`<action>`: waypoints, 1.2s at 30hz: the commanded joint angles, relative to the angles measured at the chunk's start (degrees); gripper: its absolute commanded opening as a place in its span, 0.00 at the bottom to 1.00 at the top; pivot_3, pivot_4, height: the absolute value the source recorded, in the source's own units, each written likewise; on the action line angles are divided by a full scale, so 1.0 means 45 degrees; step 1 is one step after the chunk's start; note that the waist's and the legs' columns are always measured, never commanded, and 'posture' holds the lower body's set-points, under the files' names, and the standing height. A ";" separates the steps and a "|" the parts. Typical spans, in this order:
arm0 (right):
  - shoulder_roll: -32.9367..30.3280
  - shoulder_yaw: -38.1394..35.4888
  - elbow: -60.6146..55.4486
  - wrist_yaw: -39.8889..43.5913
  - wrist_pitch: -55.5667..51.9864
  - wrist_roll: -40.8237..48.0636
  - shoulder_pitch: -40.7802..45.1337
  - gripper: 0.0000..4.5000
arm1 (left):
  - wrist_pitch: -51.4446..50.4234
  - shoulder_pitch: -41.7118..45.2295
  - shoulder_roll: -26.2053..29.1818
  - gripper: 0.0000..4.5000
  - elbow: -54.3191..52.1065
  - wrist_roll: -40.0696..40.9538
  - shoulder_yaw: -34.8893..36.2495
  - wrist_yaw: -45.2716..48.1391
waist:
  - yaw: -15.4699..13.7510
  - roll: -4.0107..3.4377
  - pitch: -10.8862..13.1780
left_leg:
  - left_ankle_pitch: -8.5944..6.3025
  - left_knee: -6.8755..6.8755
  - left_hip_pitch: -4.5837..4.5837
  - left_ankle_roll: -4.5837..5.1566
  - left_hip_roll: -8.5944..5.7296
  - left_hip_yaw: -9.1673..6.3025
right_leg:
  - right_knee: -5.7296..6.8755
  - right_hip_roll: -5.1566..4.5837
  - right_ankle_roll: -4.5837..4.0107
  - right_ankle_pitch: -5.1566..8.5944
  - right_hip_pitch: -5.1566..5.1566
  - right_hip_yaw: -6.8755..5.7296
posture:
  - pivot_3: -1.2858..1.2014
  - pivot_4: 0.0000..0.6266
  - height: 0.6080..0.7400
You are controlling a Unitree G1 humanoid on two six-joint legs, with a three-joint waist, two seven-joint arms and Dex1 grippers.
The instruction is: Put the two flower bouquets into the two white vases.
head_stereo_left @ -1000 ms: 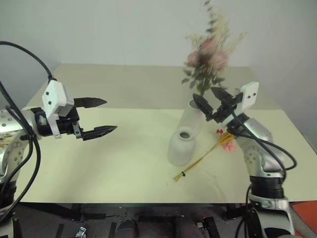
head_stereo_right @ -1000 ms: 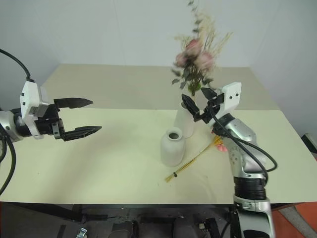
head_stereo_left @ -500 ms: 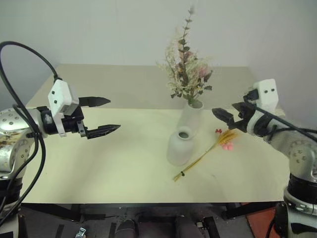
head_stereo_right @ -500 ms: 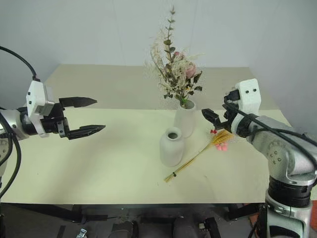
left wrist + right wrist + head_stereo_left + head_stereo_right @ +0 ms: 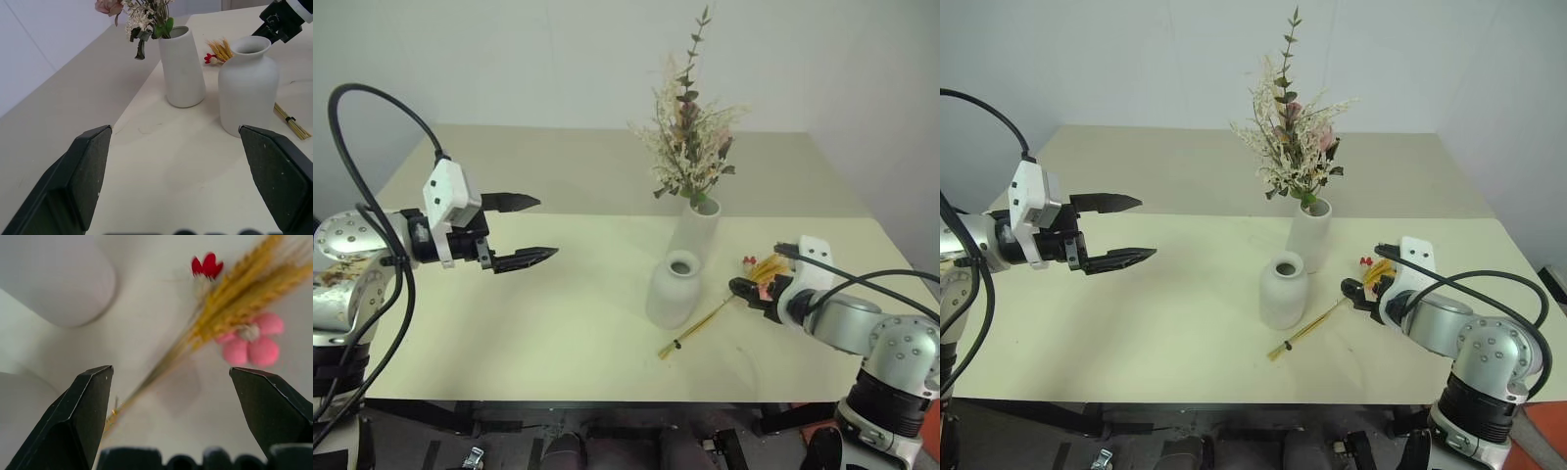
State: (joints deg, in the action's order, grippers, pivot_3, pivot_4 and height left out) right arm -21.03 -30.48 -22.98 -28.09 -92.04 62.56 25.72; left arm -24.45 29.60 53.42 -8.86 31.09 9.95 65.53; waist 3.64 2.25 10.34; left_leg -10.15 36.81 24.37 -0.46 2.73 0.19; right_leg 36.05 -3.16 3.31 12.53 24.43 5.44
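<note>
The full bouquet [image 5: 688,147] of pink and cream flowers stands in the tall slim white vase [image 5: 695,230] at mid-table. In front of it stands the shorter round-shouldered vase [image 5: 673,292], with nothing in it. The thin wheat-stalk bouquet [image 5: 710,318] lies flat on the table to the right of the vases, its red and pink blossoms [image 5: 252,340] at the far end. My right gripper [image 5: 754,267] hangs open low over the wheat heads [image 5: 234,298], holding nothing. My left gripper [image 5: 546,227] is open and empty in the air, well left of the vases [image 5: 248,83].
The cream table [image 5: 558,333] carries nothing but the vases and the wheat bunch. A plain wall rises behind its far edge. The table's right edge lies close beyond my right arm.
My right gripper has dropped from beside the tall vase's neck to low over the wheat bunch, turning its wrist. The full bouquet has stopped swaying and stands upright. The left gripper has kept its place.
</note>
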 commanded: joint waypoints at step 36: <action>-0.0130 0.0808 0.1543 -0.2760 0.2377 -0.2114 0.2211 0.01 | 0.0052 -0.0391 0.0295 1.00 -0.0593 0.0043 0.0820 -0.0300 | 0.0040 -0.0001 -0.0001 | 0.0005 0.0000 0.0002 0.0009 0.0010 -0.0005 | -0.0024 0.0012 -0.0004 0.0000 -0.0004 0.0001 | 0.52 0.24 1.00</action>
State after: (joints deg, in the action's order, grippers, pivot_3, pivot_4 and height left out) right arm -19.35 -27.10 -10.76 -41.11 -86.79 57.23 33.36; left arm -25.16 26.37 53.82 -11.30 31.12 12.38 64.12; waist 3.82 2.25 10.34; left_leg -10.13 36.81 24.42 -0.42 2.76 0.17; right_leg 35.94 -3.11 3.31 12.52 24.46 5.44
